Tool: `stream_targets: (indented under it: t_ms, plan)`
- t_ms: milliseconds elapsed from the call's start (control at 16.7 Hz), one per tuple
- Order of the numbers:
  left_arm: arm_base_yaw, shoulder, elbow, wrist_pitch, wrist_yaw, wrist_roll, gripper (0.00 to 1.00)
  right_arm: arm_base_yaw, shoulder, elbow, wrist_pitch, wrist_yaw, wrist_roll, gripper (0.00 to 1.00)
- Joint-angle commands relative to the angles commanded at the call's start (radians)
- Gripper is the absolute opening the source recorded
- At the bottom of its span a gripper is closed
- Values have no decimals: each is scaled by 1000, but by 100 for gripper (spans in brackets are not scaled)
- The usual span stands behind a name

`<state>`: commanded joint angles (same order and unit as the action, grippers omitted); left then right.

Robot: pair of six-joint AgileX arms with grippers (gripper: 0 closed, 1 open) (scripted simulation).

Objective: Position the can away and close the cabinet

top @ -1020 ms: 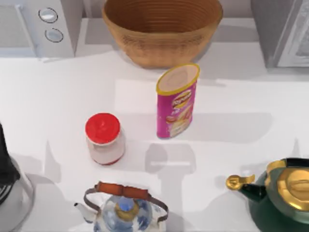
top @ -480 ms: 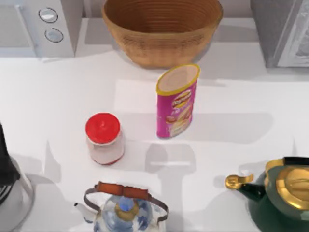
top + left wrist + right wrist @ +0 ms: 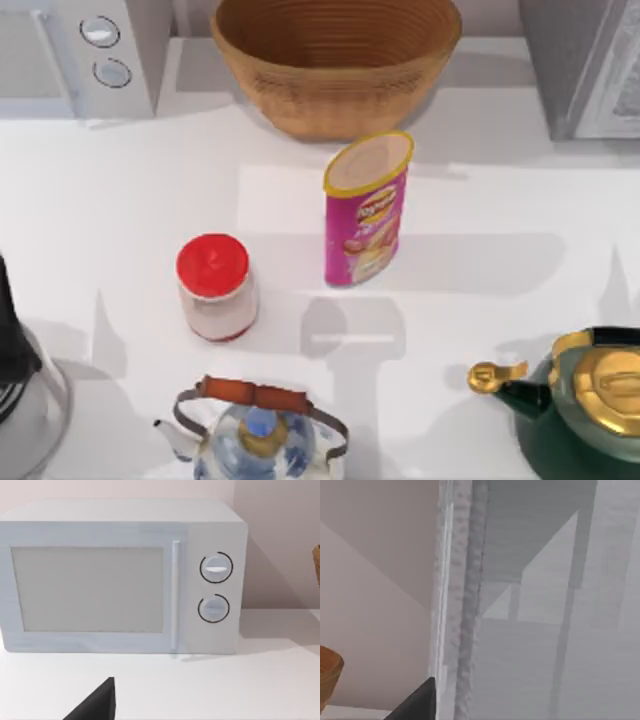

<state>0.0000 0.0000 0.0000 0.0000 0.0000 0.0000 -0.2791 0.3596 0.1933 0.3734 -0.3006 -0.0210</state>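
Pink can upright | basket behind | jar left | fingers' state unclear

**Bystander items on the white surface**

Wicker basket at back centre. White microwave back left, door shut, two round dials stacked beside the handle. Jar with red lid upright, left of centre. Blue-and-white glass teapot with brown handle at front edge, just in front of jar. Dark green kettle with gold lid front right, gold spout tip pointing left. Silvery vessel cut off at front left edge.
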Motion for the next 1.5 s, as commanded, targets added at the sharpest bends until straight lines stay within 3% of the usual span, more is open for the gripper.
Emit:
stream_targets:
  t_ms: [360, 720, 1080, 1500]
  plan:
    - [0, 0, 0, 0, 0, 0, 100, -237, 356, 163, 450, -307, 0, 100]
    - [0, 0, 0, 0, 0, 0, 100, -514, 788, 184, 616, -499, 11, 100]
    - [0, 0, 0, 0, 0, 0, 100, -726, 1140, 178, 793, -661, 43, 100]
    - [0, 0, 0, 0, 0, 0, 100, -743, 1187, 177, 830, -706, 51, 100]
